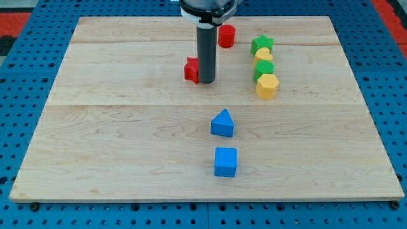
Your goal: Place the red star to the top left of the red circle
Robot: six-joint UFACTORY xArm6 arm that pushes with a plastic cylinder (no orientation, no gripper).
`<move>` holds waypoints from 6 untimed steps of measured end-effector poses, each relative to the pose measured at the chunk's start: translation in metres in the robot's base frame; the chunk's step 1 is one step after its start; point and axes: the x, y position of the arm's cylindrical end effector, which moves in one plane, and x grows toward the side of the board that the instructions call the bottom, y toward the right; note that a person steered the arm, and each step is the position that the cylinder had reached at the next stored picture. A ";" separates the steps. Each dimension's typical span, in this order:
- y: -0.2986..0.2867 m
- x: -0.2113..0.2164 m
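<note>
The red star [191, 69] lies on the wooden board, partly hidden behind my rod. My tip [207, 81] stands right against the star's right side. The red circle [226, 35] sits near the view's top, up and to the right of the star and of my tip, apart from both.
A column of blocks stands at the right: a green star [261, 44], a yellow heart-shaped block [264, 56], a green block [264, 68] and a yellow hexagon-like block [267, 85]. A blue triangle [222, 123] and a blue cube [225, 161] lie lower at mid-board. The board [114, 127] is pale wood.
</note>
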 end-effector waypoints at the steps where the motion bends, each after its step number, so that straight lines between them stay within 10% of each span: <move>1: -0.024 -0.002; 6: -0.057 -0.069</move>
